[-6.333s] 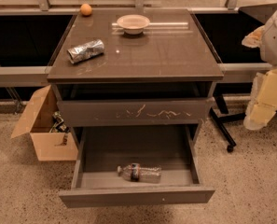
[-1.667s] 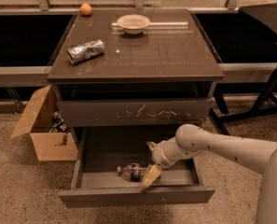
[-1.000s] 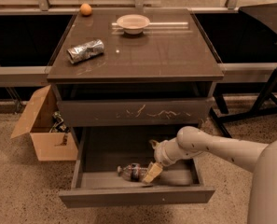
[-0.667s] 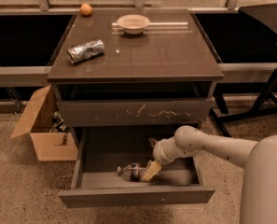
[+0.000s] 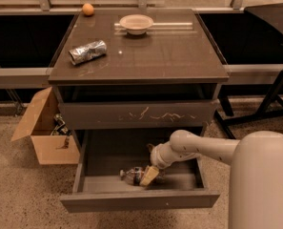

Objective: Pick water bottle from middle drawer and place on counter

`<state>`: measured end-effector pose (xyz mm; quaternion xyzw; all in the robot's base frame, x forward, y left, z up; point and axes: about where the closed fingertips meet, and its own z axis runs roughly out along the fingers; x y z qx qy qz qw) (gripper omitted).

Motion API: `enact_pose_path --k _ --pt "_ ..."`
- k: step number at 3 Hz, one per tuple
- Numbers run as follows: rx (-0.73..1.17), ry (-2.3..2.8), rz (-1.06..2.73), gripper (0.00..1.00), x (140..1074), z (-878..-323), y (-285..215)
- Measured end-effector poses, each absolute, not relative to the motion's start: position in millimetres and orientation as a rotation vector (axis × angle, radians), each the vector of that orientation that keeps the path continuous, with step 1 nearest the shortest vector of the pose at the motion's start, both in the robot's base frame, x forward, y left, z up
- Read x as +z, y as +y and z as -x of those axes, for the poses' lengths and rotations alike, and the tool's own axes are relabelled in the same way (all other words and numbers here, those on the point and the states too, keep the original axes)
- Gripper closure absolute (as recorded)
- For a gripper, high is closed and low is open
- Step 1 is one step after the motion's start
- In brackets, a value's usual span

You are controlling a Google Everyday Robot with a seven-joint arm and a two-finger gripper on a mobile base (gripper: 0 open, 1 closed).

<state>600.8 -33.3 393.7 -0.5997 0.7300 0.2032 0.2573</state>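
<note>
I am reaching into the open middle drawer [image 5: 140, 200] from the right. My gripper [image 5: 149, 175] is sitting low over the drawer floor, against the right end of the water bottle [image 5: 132, 176], which is lying on its side towards the front. I am not clenching the bottle, merely resting released beside it.

I am judging this to be the grasp itself. To do it well, I am aiming to sit square across the bottle's body, not its tip, and to close gently, since crinkled plastic is likely to give and slip. Before rising I am planning to draw outward, clearing the scratched drawer front [image 5: 136, 114] above. I am then heading for the bare middle of the worktop [image 5: 169, 51], away from the foil packet [image 5: 87, 51] and the bowl [image 5: 136, 23].
</note>
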Motion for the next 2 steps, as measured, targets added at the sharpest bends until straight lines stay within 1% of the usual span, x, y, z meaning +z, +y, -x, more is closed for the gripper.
enact_pose_path --k 1,2 --pt "0.568 1.994 1.636 0.00 377 -599 -24" --pt "0.588 2.001 1.640 0.19 366 -597 -18"
